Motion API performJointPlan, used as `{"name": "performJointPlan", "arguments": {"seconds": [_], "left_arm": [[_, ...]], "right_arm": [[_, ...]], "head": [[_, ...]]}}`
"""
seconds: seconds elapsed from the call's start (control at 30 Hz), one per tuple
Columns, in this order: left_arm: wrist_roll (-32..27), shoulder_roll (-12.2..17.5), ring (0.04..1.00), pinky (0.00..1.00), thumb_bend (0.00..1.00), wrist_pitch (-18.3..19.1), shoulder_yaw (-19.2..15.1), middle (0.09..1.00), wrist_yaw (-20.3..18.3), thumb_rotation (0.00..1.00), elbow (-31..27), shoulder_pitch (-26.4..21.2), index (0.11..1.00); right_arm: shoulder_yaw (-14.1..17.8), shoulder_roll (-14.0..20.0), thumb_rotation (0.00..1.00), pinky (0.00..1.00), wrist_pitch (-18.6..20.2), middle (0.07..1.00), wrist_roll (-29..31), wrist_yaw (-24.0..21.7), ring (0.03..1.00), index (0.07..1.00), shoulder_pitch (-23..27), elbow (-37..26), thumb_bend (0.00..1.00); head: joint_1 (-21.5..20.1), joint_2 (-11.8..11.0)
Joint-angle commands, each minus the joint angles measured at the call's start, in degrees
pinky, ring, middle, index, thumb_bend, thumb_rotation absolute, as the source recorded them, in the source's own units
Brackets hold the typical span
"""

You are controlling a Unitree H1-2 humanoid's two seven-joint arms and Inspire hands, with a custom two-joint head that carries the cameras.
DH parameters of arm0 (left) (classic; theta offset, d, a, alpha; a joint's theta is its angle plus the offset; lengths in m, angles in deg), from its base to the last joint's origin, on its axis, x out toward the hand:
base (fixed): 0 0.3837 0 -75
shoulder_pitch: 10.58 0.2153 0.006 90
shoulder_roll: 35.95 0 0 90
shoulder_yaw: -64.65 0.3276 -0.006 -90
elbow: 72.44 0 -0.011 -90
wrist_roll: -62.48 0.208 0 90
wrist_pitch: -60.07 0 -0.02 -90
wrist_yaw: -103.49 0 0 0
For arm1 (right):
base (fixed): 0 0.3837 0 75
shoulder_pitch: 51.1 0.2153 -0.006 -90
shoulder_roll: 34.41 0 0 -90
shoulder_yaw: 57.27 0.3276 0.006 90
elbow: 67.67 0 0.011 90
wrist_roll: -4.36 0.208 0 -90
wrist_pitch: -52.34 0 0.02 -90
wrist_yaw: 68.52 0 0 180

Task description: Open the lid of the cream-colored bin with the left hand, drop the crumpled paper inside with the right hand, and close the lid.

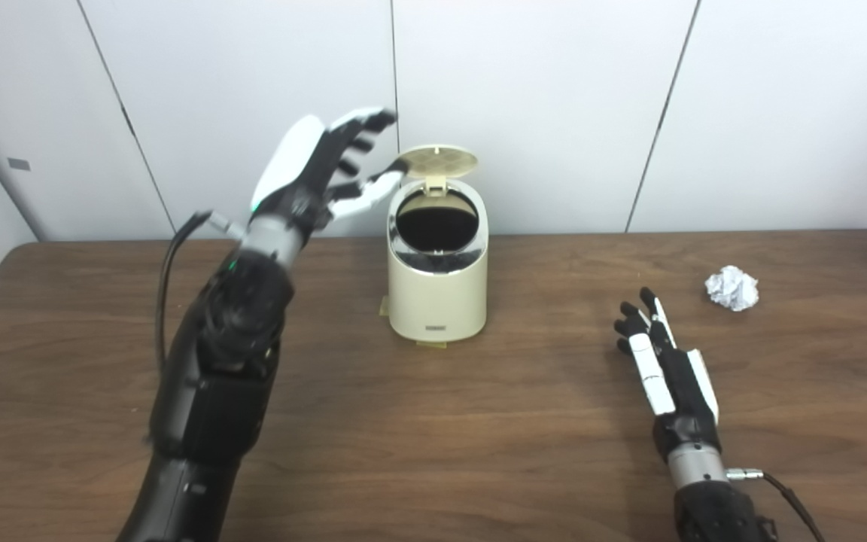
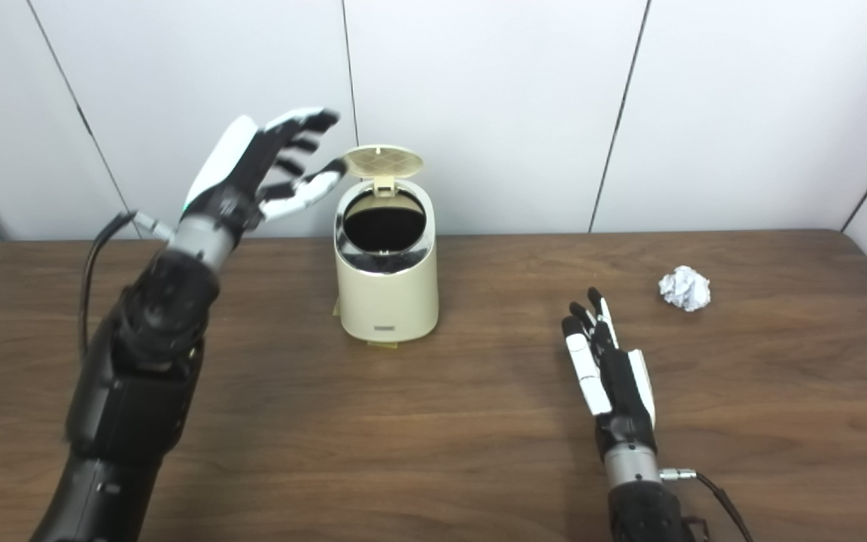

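The cream-colored bin is seen standing upright on the wooden table, toward the far edge, in front of the white panelled wall. Its lid is flipped up and tilted back on the rear hinge; the dark round opening is exposed, ringed by a shiny rim. The left hand is raised above the table, just left of the bin at lid height, fingers spread apart and nothing held. Its thumb is stretched toward the lid's left edge; contact or a small gap cannot be told from either eye view. A black cable is looped off the left wrist, left of the bin. The crumpled paper is lying on the table well to the right of the bin, at about the same depth as the bin's base, untouched. The right hand is held low over the table to the right of the bin and nearer the camera, between bin and paper sideways but apart from both. Its fingers are extended straight ahead, close side by side, gripping nothing. The right palm is clear of the tabletop.
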Motion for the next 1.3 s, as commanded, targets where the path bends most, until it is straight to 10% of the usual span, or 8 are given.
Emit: {"name": "performJointPlan", "arguments": {"seconds": [0.0, 0.57, 0.93, 1.27], "left_arm": [[-2.1, 1.1, 0.855, 0.76, 0.29, -2.5, -1.5, 0.888, 2.4, 0.52, -3.5, 0.3, 0.907], [-18.6, -3.8, 0.939, 0.9, 0.43, -4.6, -7.9, 0.946, 8.6, 0.85, -6.7, 15.9, 0.972], [-21.9, -2.9, 0.964, 0.99, 0.54, -4.1, -7.6, 0.98, 8.7, 0.89, -5.2, 18.5, 1.0], [-26.2, -0.6, 0.994, 0.98, 0.58, -8.9, -8.4, 0.997, 8.6, 1.0, 0.6, 17.7, 1.0]], "right_arm": [[0.0, 0.5, 0.93, 0.86, -1.4, 0.917, -0.6, 0.1, 0.881, 0.974, 1.7, -1.6, 0.55], [2.9, 5.6, 0.68, 0.83, -1.9, 0.908, -0.6, -0.8, 0.854, 0.949, 5.0, -1.9, 0.62], [4.3, 14.1, 0.36, 0.79, 7.8, 0.871, -11.9, -0.5, 0.849, 0.888, 9.0, -12.1, 0.74], [3.5, 20.3, 0.26, 0.74, 19.8, 0.888, -26.5, -4.6, 0.855, 0.896, 10.7, -20.5, 0.83]], "head": [[-0.1, 0.1], [-3.1, 0.6], [-15.1, 0.0], [-28.1, -0.6]]}}
